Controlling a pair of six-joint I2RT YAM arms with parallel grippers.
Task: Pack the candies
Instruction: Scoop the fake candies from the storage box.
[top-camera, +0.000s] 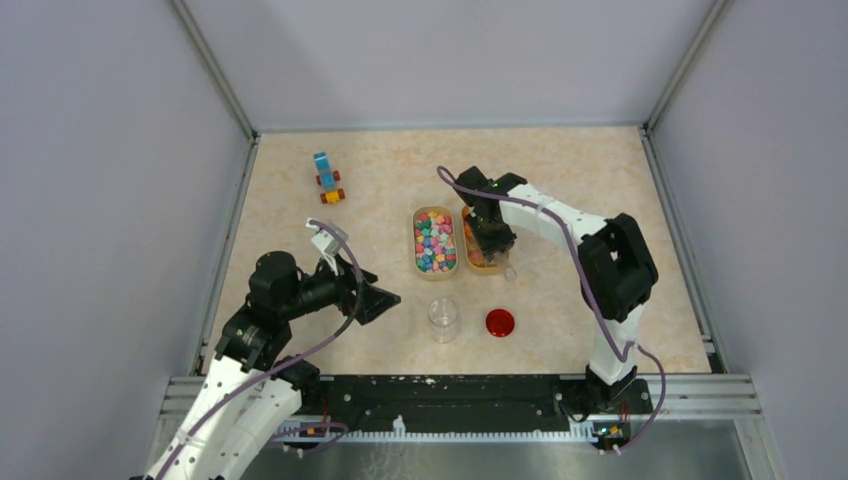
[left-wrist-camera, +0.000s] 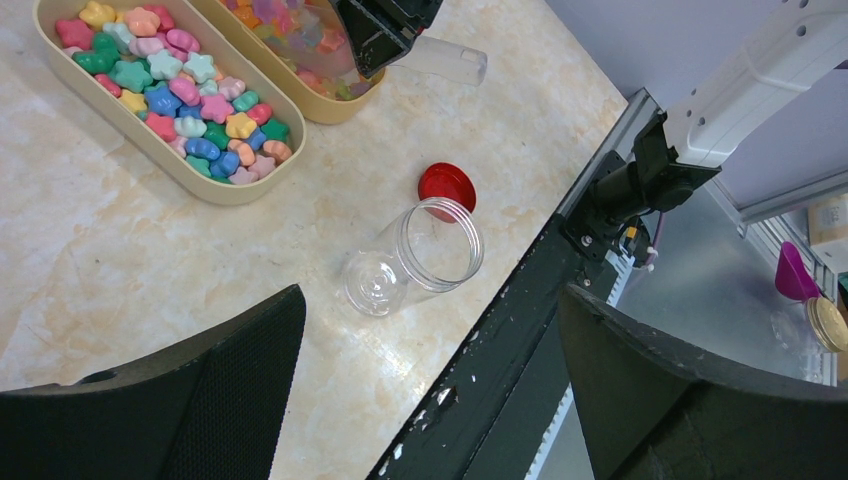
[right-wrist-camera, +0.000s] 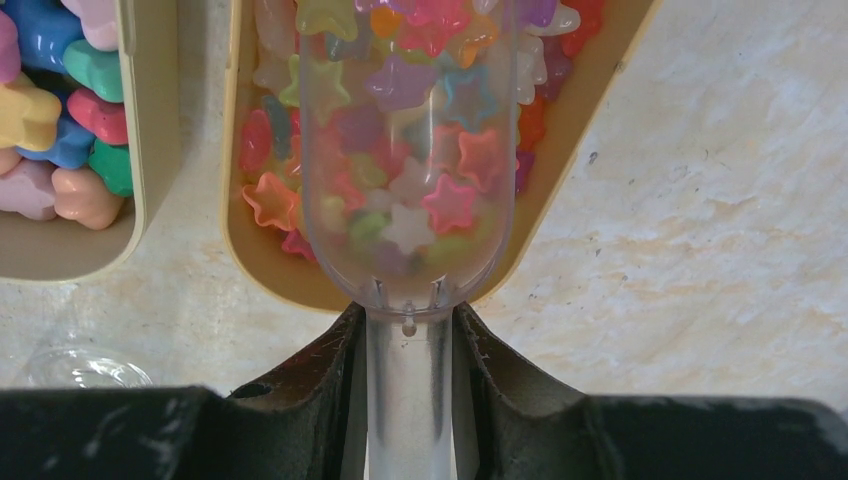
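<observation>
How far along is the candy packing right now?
Done: the jar stands open, its red lid off beside it. In hand: the right gripper holds the clear scoop by its handle, bowl among the candies in the right tray. To do: the jar looks empty, so filling and capping remain; the left gripper is open, empty.

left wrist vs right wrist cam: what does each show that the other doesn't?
Left wrist only: red lid, wide-open left fingers. Right wrist only: right fingers clamped on the scoop handle, star candies visible through its clear bowl. Both: the two beige trays, candies, the scoop. The open jar is clear in the left wrist; the right wrist shows at most a sliver.
</observation>
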